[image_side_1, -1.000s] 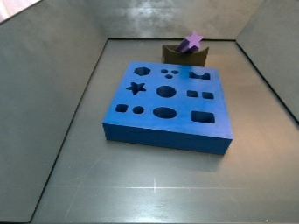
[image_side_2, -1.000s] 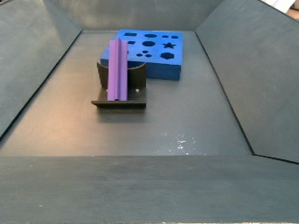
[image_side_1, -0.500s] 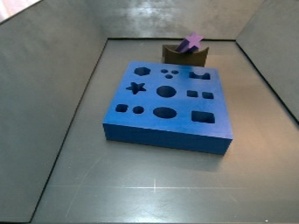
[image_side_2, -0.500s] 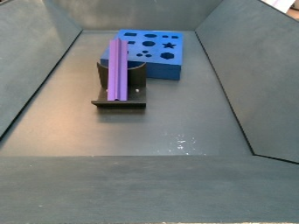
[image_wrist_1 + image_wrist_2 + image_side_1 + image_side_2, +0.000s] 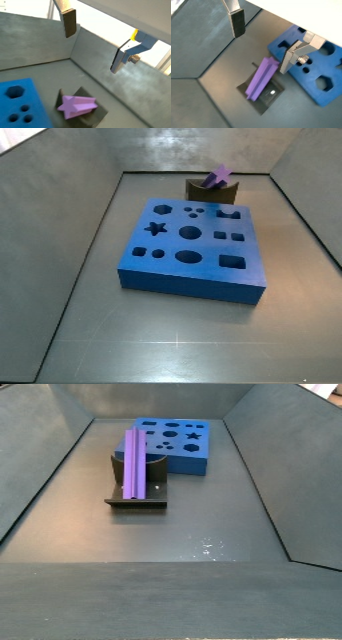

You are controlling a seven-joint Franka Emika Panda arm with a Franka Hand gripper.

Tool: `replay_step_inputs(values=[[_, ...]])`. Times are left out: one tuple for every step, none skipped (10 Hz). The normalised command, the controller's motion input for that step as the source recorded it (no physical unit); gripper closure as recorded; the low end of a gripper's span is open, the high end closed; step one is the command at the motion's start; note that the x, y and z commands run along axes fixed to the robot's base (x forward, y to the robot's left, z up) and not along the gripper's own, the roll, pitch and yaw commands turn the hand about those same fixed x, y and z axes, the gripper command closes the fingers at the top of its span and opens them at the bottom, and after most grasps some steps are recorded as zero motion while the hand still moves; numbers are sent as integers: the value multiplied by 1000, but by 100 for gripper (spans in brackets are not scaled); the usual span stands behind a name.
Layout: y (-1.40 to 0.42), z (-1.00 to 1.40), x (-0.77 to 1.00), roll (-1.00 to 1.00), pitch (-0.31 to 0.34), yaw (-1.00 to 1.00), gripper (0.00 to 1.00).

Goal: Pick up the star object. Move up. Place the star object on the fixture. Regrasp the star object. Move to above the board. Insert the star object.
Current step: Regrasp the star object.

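End effector [image 5: 266, 42] apparently clear above peg [image 5: 260, 79].

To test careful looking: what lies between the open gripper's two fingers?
Nothing is held: in a wrist view the gripper hangs open above the star object on the fixture.

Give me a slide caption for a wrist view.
Open gripper hangs above the purple star object resting on the fixture, beside the blue board.
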Motion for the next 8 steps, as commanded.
replay_step_inputs(values=[[-41,-6,98,1000,123,71,0],[-44,-7,103,1000,150,87,0],[-46,-7,106,1000,175,114,0],[-50,-5,107,1000,204,151,0],[-52,-7,110,789,196,182,0],[-53,-10,111,605,175,201,0],[-56,-9,112,482,157,212,0],[-41,2,103,257,107,226,0]])
